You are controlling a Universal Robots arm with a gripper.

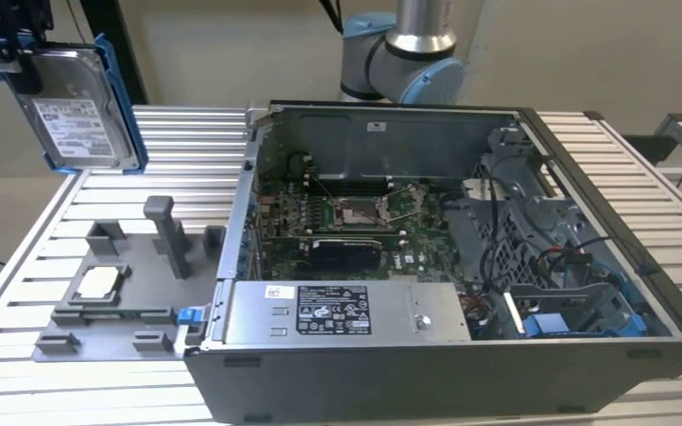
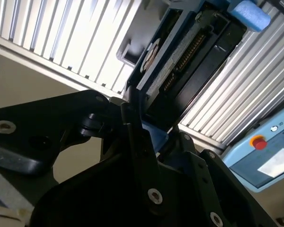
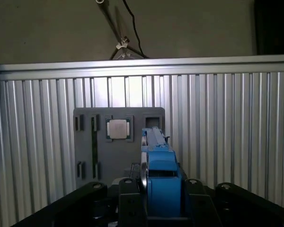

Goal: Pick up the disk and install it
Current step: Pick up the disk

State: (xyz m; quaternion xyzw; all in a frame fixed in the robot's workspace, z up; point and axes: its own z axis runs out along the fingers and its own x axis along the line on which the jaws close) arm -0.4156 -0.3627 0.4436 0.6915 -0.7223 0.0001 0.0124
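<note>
The disk [image 1: 81,115] hangs upright high above the table at the exterior view's left, its white label facing the camera and the blue bracket along its edges. My gripper [image 1: 19,60] is shut on its top corner. In the first wrist view the disk [image 3: 158,170] shows edge-on, clamped between my black fingers [image 3: 128,198], above the grey tray [image 3: 118,156]. In the second wrist view the disk [image 2: 180,61] extends away from my fingers [image 2: 135,127], its connector edge showing.
An open computer case [image 1: 460,355] lies on the slatted table [image 1: 175,151], with the motherboard [image 1: 353,213], a grey box with a white label [image 1: 341,311] and a drive cage with blue parts [image 1: 554,319] inside. The grey tray [image 1: 128,333] carries a small square chip [image 1: 99,282] and upright posts.
</note>
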